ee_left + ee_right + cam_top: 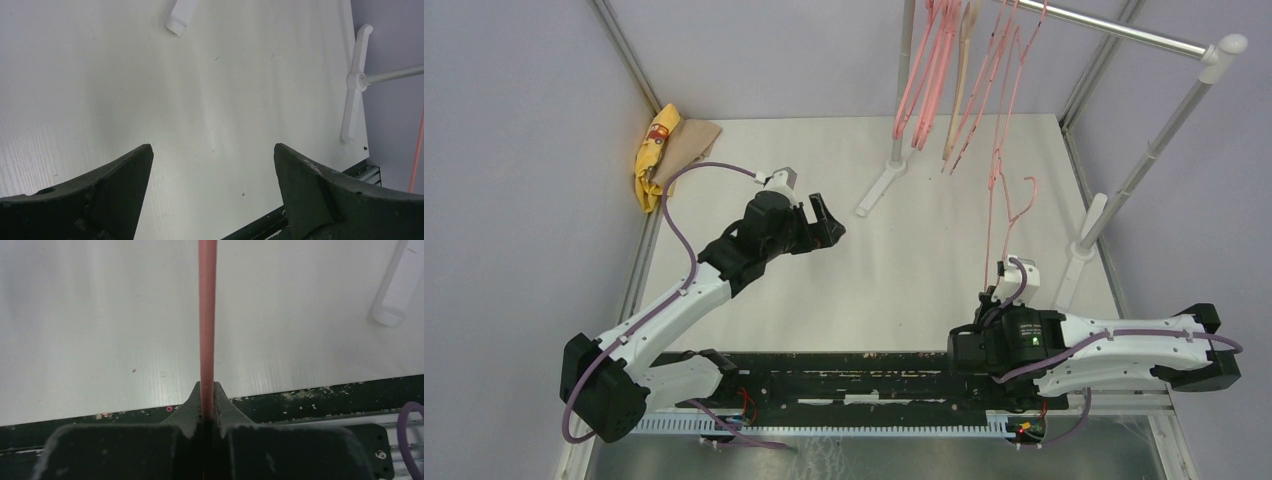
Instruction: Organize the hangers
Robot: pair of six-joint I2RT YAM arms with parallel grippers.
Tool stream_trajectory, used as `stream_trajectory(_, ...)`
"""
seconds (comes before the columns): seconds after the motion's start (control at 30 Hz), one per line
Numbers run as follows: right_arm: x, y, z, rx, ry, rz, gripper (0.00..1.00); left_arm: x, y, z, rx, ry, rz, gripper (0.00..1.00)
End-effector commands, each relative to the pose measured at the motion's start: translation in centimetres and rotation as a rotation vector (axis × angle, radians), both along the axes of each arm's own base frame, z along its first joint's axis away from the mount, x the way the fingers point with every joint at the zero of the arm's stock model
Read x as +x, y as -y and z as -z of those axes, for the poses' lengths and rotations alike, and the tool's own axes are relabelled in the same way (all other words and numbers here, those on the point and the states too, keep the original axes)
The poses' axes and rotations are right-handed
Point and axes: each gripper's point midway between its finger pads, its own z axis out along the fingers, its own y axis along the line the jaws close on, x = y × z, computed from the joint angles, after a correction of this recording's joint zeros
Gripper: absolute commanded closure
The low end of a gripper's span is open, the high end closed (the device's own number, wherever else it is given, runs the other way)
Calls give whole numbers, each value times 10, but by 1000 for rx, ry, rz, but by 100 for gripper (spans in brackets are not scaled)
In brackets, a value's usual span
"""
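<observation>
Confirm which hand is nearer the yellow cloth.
Left. Left hand sits mid-table, right of the yellow cloth; right hand is near the front-right, clamped on a pink hanger.

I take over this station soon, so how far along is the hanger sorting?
Done: several pink hangers and a beige one hang on the rail. In hand: the right gripper is shut on a thin pink hanger, its hook not yet on the rail. The left gripper is open, empty, above the table. Left: hooking that hanger up; no other loose one shows.
</observation>
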Motion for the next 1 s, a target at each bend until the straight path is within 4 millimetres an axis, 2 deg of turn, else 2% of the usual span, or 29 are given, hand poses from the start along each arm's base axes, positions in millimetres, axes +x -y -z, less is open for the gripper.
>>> stream_trajectory(0.0, 21, 16, -53, -59, 137, 17, 99, 9, 12, -41, -50, 109, 51, 3)
stream_trajectory(0.13, 33, 22, -82, -88, 166, 49, 99, 5, 13, -51, -76, 121, 62, 4)
stream_trajectory(0.23, 39, 32, -95, -106, 182, 70, 99, 3, 9, -54, -72, 131, 52, 4)
stream_trajectory(0.5, 49, 67, -112, -250, 180, 145, 99, -3, 4, -34, -70, 100, 43, 4)
stream_trajectory(0.7, 65, 75, -134, -312, 192, 192, 99, -3, 5, -37, -73, 105, 46, 4)
stream_trajectory(0.87, 93, 69, -136, -270, 151, 212, 99, -5, 2, -38, -63, 110, 43, 4)
stream_trajectory(0.97, 107, 69, -148, -258, 168, 219, 99, -5, -1, -37, -51, 111, 34, 4)
